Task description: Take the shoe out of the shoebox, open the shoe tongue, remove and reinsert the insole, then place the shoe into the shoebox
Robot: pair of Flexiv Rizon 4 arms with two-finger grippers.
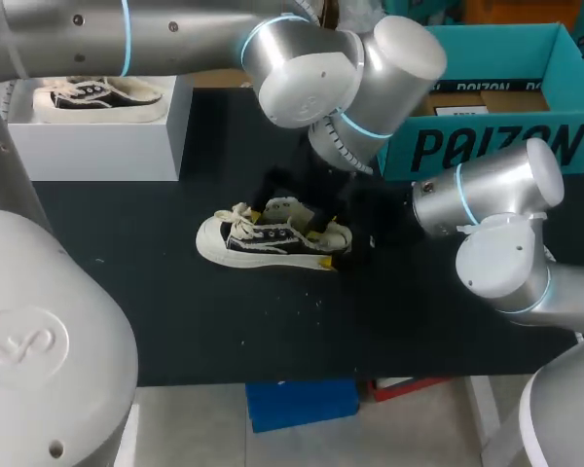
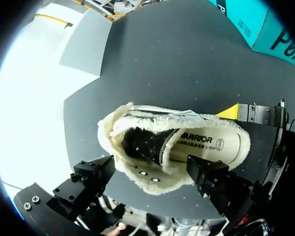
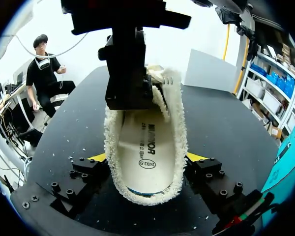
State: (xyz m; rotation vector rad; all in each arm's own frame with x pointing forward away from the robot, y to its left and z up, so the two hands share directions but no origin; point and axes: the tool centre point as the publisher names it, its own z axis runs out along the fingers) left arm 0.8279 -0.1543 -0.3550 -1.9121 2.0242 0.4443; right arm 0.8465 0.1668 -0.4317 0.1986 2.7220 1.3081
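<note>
— Since the shoebox (image 1: 487, 146) stands open, where is the sneaker (image 1: 263, 243)?
— Out of it. It sits upright on its sole on the black table (image 1: 175, 321), near the teal box but apart from it, with its toe toward my left arm's side.
— Who has it?
— The right gripper (image 3: 147, 158) is at the heel. One yellow tip presses the fleece collar on each side, so it is clamped on the sneaker.
— And the left gripper (image 2: 148, 167)?
— It hangs over the laces and tongue. It grips nothing.
— The insole (image 3: 146, 147)?
— Lying flat inside, print up.
— Anything else?
— A second sneaker (image 1: 97, 95) sits in an open white box (image 1: 97, 151) at the table's far left.
</note>
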